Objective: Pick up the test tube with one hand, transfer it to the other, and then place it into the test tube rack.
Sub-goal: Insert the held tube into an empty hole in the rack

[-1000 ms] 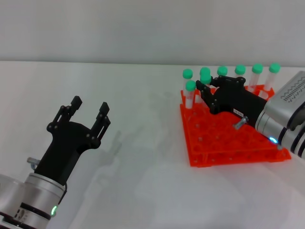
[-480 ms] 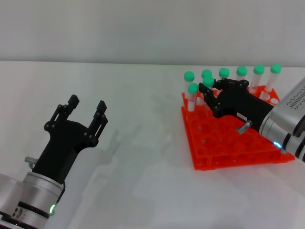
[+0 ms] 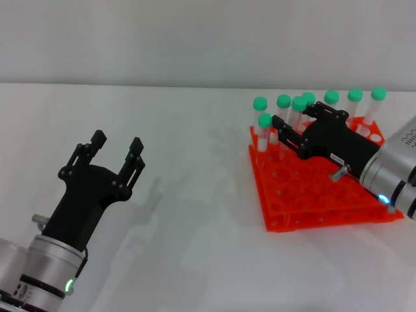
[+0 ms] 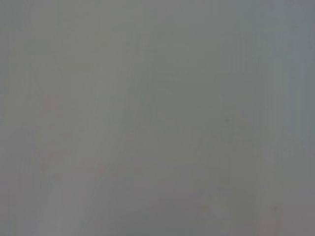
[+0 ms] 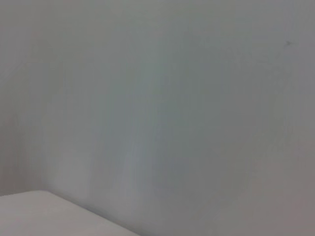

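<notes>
The orange-red test tube rack (image 3: pixel 305 198) lies on the white table at the right. Several green-capped tubes stand along its far and left edges. My right gripper (image 3: pixel 297 123), black with a small white label, reaches over the rack from the right. It is partly open around the test tube (image 3: pixel 298 107), which tilts with its green cap up, just in front of the back row. I cannot tell whether the tube's lower end sits in a hole. My left gripper (image 3: pixel 116 146), on the silver arm with a green ring, is open and empty above the table at the left. The left wrist view shows only blank grey, the right one a pale wall and the white table's edge.
Standing tubes (image 3: pixel 262 127) crowd the rack's left corner, and more (image 3: pixel 354 104) line its far edge close to the right gripper. The white table (image 3: pixel 195 195) stretches between the two arms, with a pale wall behind.
My right gripper has drawn back to the right over the rack, and the tube's cap has moved right with it. My left gripper has moved slightly left, still open.
</notes>
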You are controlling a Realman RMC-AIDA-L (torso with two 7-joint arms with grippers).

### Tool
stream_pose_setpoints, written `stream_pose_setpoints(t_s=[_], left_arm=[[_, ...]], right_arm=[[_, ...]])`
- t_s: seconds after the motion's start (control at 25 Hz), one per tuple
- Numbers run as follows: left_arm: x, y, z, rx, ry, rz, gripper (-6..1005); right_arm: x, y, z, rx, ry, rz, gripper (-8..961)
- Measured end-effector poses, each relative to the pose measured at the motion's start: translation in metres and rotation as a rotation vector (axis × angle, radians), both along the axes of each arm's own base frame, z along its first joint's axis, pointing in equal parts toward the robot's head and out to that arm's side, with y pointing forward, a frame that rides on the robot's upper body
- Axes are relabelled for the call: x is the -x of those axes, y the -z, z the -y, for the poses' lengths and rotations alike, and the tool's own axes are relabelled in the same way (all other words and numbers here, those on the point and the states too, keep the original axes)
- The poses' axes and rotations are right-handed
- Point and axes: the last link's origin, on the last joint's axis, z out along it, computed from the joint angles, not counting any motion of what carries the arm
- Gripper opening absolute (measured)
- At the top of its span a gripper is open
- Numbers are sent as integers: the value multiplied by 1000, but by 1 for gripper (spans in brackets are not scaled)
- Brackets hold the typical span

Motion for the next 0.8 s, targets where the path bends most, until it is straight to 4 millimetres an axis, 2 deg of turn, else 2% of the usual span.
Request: stream_pose_setpoints(t_s=[0.2, 0.36, 0.8], left_arm=[[1, 0, 0, -1, -4, -3, 684], [2, 0, 1, -1, -6, -4, 684], [3, -1, 1, -1, -7, -6, 684]], right_arm=[[-5, 4, 1, 11, 25, 23, 576], [-8, 6, 3, 18, 41, 42, 808], [-13, 5, 10, 20, 22, 52, 874]])
